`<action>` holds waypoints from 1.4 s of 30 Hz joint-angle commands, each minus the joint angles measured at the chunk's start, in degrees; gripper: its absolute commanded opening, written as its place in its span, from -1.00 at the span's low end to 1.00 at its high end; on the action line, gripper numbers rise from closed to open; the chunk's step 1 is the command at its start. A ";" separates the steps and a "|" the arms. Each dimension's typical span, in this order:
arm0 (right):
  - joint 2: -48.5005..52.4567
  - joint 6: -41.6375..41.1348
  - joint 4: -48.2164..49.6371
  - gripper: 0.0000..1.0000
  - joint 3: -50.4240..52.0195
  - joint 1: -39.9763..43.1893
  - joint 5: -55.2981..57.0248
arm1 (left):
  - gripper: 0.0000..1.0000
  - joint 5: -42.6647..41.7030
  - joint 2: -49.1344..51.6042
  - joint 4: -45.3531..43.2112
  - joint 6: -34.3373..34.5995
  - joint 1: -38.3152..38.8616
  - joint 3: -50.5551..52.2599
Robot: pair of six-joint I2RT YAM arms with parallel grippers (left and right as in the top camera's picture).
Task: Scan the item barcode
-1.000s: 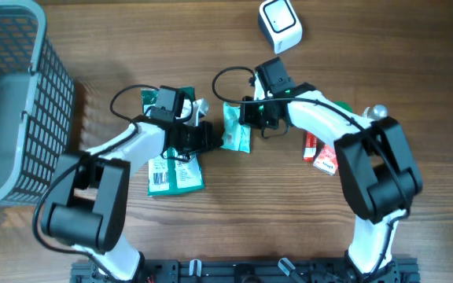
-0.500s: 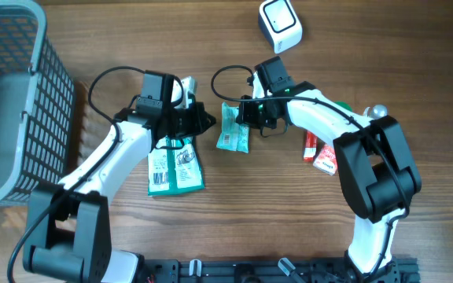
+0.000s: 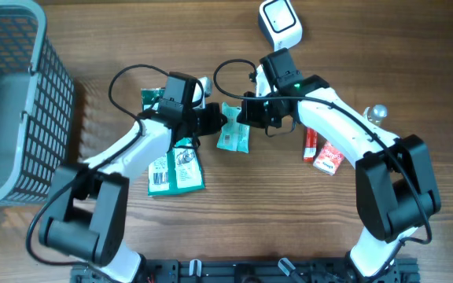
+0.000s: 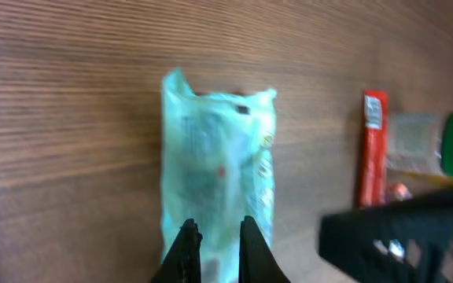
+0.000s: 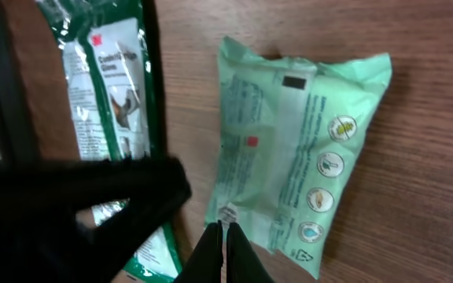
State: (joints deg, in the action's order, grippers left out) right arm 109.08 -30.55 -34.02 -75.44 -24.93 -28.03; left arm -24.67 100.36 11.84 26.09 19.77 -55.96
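Lying flat on the wooden table (image 3: 234, 212) is a small mint-green packet (image 3: 233, 135), the item to be scanned, roughly at the centre of the table between the two arms. The right wrist view shows its back seam, a row of round symbols and a small dark mark, but no barcode can be made out.

The left gripper (image 3: 220, 122) sits at the packet's left end with its fingers (image 4: 187, 250) drawn close together over the wrapper. The right gripper (image 3: 246, 116) meets the packet's right edge with fingers clenched to a point. It is not possible to tell whether either one has caught any wrapper.

Further out, a white scanner (image 3: 280, 22) stands at the far edge of the table, well apart from the packet. A larger green pouch (image 3: 175, 171) lies just left of the packet under the left arm, a red stick pack (image 3: 311, 145) lies to the right, and a grey wire basket (image 3: 53, 94) fills the far left.

By these views the task looks barely begun: the packet is not yet lifted, and carrying it to the scanner with the barcode facing it remains.
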 commanded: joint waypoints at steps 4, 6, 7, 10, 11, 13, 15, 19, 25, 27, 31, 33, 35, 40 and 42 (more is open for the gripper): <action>1.33 -1.11 0.37 -0.91 4.83 -0.50 0.70 | -0.92 1.81 5.46 -4.22 1.42 0.26 -0.42; 1.33 -1.14 1.05 -0.91 6.16 -1.14 1.46 | -0.92 1.84 6.95 -4.59 1.40 0.26 -0.42; 1.33 -1.14 1.99 -0.91 6.93 -1.44 1.46 | -0.92 1.84 7.82 -4.85 1.40 0.26 -0.42; 1.33 -1.16 4.74 -0.91 8.92 -2.64 1.53 | -0.92 1.84 10.27 -5.90 1.40 0.26 -0.42; 1.33 -1.16 5.40 -0.91 9.57 -3.08 1.77 | -0.92 1.88 10.95 -5.92 1.38 0.26 -0.42; 1.33 -2.29 5.70 -0.91 10.84 -3.80 4.59 | -0.92 1.88 11.85 -5.90 1.36 0.26 -0.42; 1.33 -2.67 5.88 -0.91 11.76 -4.00 5.35 | -0.92 1.88 11.82 -6.54 1.33 0.26 -0.42; 0.98 -2.23 6.01 -0.91 11.08 -3.91 2.29 | -0.92 1.79 7.80 -7.28 1.36 -0.46 -1.46; -5.25 2.05 4.85 -0.77 7.13 -1.33 -0.31 | -0.92 1.81 -4.35 -1.11 1.38 -1.03 -2.56; -7.15 2.10 6.67 -0.41 7.13 0.33 0.02 | -0.92 1.81 -5.01 2.10 1.38 -1.03 -2.56; -6.97 2.01 8.85 0.01 7.45 4.15 0.59 | -0.92 1.81 -2.14 6.05 0.81 0.81 -2.38; -6.38 2.10 8.92 0.14 7.56 5.42 0.57 | -0.92 1.86 0.46 6.08 -0.35 2.34 -2.38; -5.66 2.45 9.14 0.15 7.56 6.03 0.59 | -0.92 1.84 2.40 6.01 -0.33 3.04 -2.38; -1.95 3.58 9.57 0.15 7.56 6.21 0.55 | -0.92 1.92 7.17 6.05 -0.35 3.28 -2.38; 0.48 3.34 10.25 0.15 7.56 6.21 0.50 | -0.92 3.19 7.78 6.58 -0.37 3.28 -2.38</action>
State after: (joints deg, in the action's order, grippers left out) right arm 106.24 -28.16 -24.49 -67.44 -18.85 -27.18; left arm -23.22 105.97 17.63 26.87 22.92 -58.41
